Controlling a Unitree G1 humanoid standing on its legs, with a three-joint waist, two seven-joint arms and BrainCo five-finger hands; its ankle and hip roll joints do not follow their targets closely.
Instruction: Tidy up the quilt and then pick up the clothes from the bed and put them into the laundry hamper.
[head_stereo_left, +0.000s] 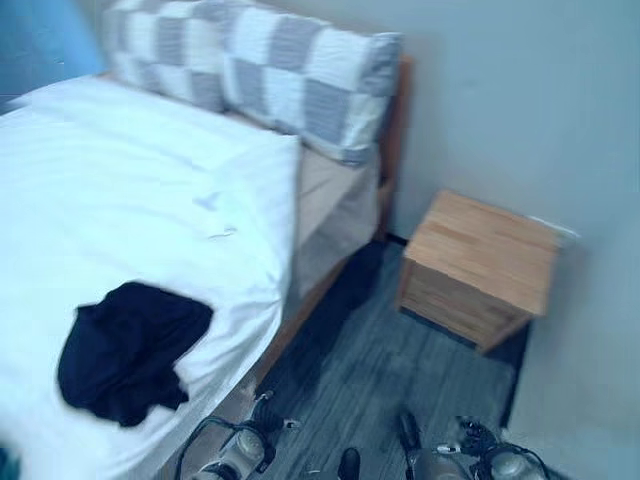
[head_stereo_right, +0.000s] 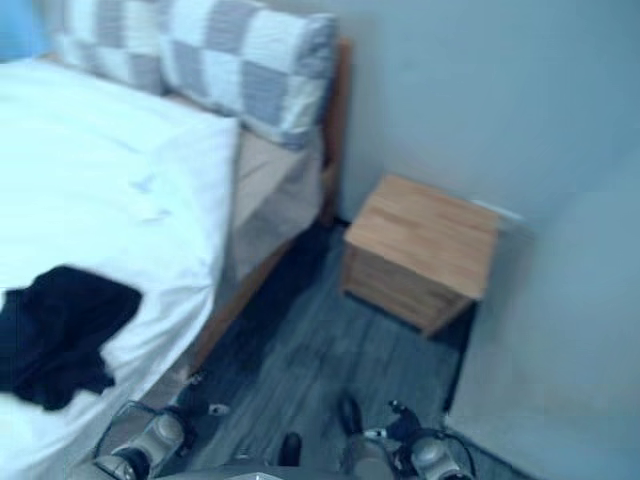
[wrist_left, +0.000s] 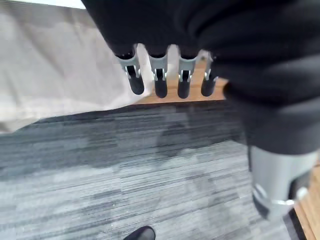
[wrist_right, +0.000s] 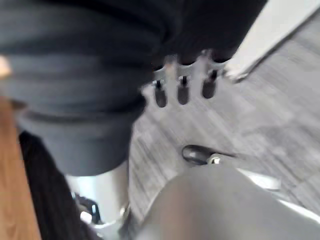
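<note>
A white quilt (head_stereo_left: 130, 200) covers the bed and lies fairly flat, with small creases near its middle. A dark garment (head_stereo_left: 125, 350) lies crumpled on the quilt near the bed's near edge, also seen as the dark garment (head_stereo_right: 55, 335) in the right eye view. My left hand (wrist_left: 160, 82) hangs beside the bed over the grey floor, fingers straight and holding nothing. My right hand (wrist_right: 182, 90) hangs low over the floor too, fingers straight and empty. Both hands are well apart from the garment.
Two grey-and-white checked pillows (head_stereo_left: 300, 80) lean at the headboard. A beige sheet (wrist_left: 60, 65) hangs down the bed's side above the wooden frame (wrist_left: 170, 95). A wooden nightstand (head_stereo_left: 480, 260) stands by the wall, right of the bed. Grey carpet (head_stereo_left: 370, 370) lies between them.
</note>
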